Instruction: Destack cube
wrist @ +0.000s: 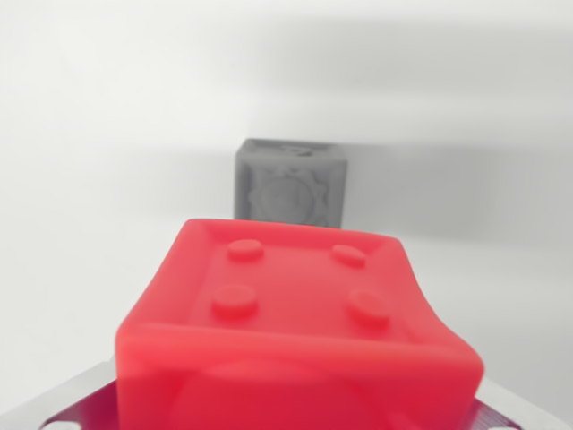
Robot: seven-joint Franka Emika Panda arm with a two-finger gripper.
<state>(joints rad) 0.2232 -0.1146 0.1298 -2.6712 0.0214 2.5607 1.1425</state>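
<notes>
Red cube: glossy red plastic cube (295,331) w/ four round studs on its top face, fills the lower half of the wrist view, very close to my camera, slightly blurred. Top face has a raised rim round the studs. Front face bulges toward the lens.

Grey cube: dark grey plastic cube (289,182) w/ a gear-like relief on its front face, sits on the white worktop (98,179) behind the red one, just above the centre of the view. It stands upright and alone, nothing on top of it. It is out of focus, so finer detail can't be read.

Relation: red cube is in front of the grey one in this view and overlaps its lower edge. They stand apart.

My gripper: metal parts (76,403) show at the bottom left and bottom right corners, flanking the red cube on both sides. I'm clamped on it.

Worktop: plain white, w/ soft grey shadow bands across the back and right of the grey cube.
</notes>
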